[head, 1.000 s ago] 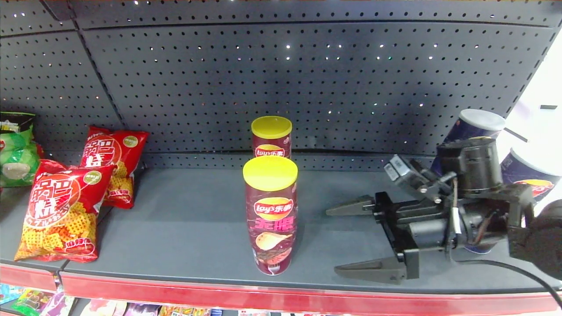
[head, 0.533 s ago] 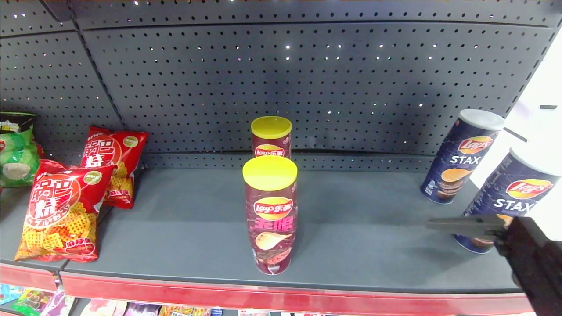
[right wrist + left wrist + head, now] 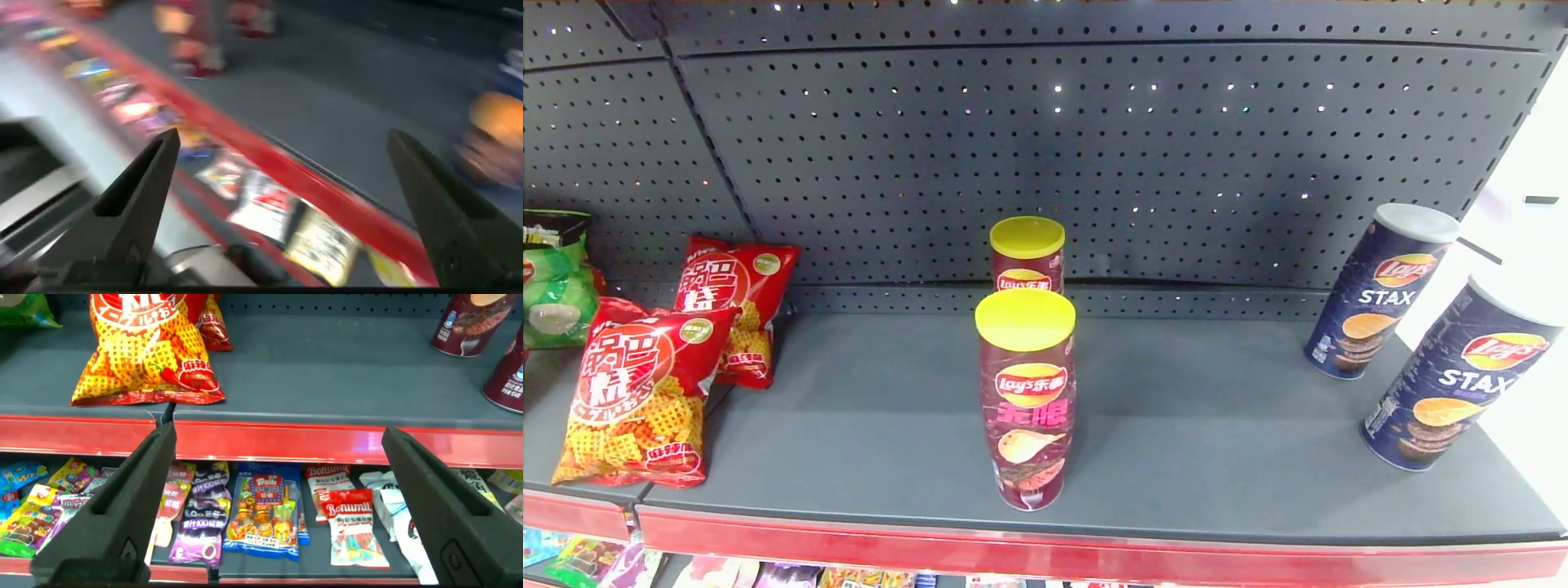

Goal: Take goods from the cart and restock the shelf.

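Note:
Two maroon chip cans with yellow lids stand upright mid-shelf, the front can (image 3: 1027,400) near the edge and the back can (image 3: 1027,253) right behind it. The grey shelf board (image 3: 1217,441) has a red front lip. My left gripper (image 3: 278,514) hangs open below and in front of that red lip (image 3: 270,441), with nothing between its fingers. My right gripper (image 3: 286,220) is open and empty too, out in front of the red shelf edge (image 3: 310,171); its view is blurred.
Two dark blue cans (image 3: 1380,290) (image 3: 1454,384) stand at the shelf's right end. Red snack bags (image 3: 633,392) (image 3: 737,302) and a green bag (image 3: 551,278) lie at the left. Candy packets (image 3: 351,527) fill the lower shelf. Bare board lies either side of the maroon cans.
My right gripper, open on the shelf right of the front maroon can a second ago, has pulled back to the right and left the head view. The cans have not moved.

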You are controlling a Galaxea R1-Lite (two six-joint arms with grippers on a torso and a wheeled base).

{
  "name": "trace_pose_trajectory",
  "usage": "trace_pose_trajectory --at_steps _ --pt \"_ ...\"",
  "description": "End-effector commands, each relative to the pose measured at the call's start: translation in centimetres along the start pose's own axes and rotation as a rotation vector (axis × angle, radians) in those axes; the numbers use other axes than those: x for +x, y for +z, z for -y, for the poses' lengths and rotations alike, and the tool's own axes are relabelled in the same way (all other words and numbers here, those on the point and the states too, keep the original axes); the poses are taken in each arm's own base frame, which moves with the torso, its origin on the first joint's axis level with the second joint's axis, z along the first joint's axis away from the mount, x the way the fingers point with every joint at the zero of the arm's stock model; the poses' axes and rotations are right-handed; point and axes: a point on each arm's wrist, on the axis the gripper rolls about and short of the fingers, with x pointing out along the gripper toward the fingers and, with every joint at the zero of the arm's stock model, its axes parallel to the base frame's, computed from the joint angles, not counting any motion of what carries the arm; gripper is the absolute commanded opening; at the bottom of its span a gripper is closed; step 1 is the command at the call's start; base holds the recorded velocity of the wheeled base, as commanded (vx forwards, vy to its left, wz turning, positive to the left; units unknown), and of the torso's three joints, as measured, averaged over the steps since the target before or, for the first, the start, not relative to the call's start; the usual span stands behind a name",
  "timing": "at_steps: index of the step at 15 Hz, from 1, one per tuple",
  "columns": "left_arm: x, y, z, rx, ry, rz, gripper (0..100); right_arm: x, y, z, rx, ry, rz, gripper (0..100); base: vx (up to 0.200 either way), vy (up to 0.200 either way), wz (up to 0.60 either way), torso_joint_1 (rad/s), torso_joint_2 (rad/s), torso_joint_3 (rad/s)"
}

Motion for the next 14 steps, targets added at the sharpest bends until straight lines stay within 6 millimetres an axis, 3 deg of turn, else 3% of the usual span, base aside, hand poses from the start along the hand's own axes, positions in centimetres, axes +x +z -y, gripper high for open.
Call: trace_pose_trajectory --at_steps 1,4,10,14 --pt "0.0 0.0 0.0 0.000 0.000 -0.002 100 -2.2 -1.3 -1.0 0.030 -0.216 0.096 100 0.000 0.000 0.00 0.000 0.00 0.000" --pt "0.0 0.0 0.0 0.000 0.000 -0.002 100 -2.2 -4.0 -0.6 0.083 -0.400 0.084 100 0.000 0.000 0.00 0.000 0.00 0.000" --pt "0.0 0.0 0.0 0.000 0.000 -0.002 100 -1.5 -9.1 -0.4 0.014 -0.526 0.127 100 0.000 0.000 0.00 0.000 0.00 0.000" --pt "0.0 0.0 0.0 0.000 0.000 -0.002 100 -1.6 -9.3 -0.5 0.037 -0.529 0.132 100 0.000 0.000 0.00 0.000 0.00 0.000"
